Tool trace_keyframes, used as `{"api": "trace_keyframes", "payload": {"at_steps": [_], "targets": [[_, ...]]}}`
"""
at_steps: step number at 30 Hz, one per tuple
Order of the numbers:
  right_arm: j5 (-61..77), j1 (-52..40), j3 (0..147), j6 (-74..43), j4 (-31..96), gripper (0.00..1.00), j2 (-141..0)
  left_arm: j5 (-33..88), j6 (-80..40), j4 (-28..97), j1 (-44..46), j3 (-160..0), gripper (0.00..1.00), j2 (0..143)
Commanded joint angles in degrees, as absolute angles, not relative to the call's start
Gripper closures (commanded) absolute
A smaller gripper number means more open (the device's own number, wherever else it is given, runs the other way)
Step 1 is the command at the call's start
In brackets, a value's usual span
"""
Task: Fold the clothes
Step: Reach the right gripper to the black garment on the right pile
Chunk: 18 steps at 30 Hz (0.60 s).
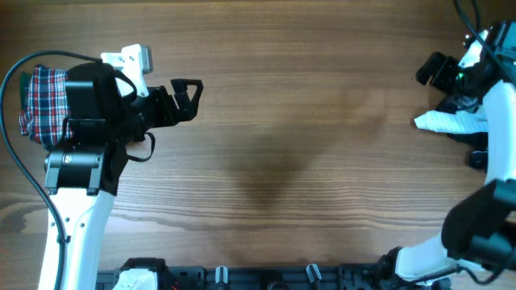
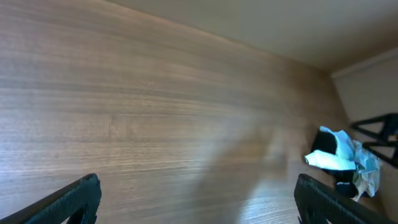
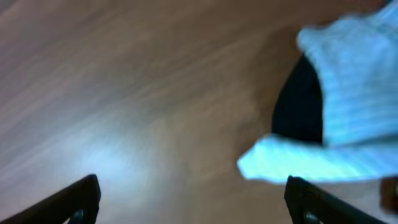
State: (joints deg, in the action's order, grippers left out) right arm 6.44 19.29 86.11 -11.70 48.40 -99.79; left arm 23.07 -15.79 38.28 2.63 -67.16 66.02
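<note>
Both arms over a wooden table, jaws released, with one garment near each arm.

The left gripper (image 1: 196, 97) stands spread wide over bare wood, and the checked cloth (image 1: 39, 101) lies bunched well behind its jaws, partly hidden by the arm's own body. A black cable (image 1: 11, 153) loops past that cloth. The right gripper (image 3: 193, 202) is likewise parted, and the pale blue cloth (image 3: 351, 124) lies crumpled ahead of its jaws and off to their right, apart from both fingertips, with a dark patch showing in its folds. From the left wrist this cloth (image 2: 341, 155) sits far ahead of the left jaws, towards their right finger. The table (image 1: 306, 169) is brown wood with a long streaked grain, and a pale wall (image 2: 292, 25) rises beyond its far edge.
</note>
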Motion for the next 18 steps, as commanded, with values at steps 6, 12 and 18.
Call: {"api": "trace_keyframes", "payload": {"at_steps": [6, 12, 18], "targets": [[-5.91, 18.72, 87.81, -13.67, 34.44, 0.07, -110.08, 24.01, -17.21, 42.35, 2.79, -68.12, 0.00, 67.42], [-5.19, 19.42, 87.79, -14.15, 32.40, 0.14, -117.10, 23.99, -17.21, 42.72, 2.79, -68.12, 0.00, 67.42], [-9.93, 19.46, 87.74, -14.76, 33.04, 0.19, -118.50, 23.99, -17.19, 42.50, 2.79, -68.12, 0.00, 67.46]]}}
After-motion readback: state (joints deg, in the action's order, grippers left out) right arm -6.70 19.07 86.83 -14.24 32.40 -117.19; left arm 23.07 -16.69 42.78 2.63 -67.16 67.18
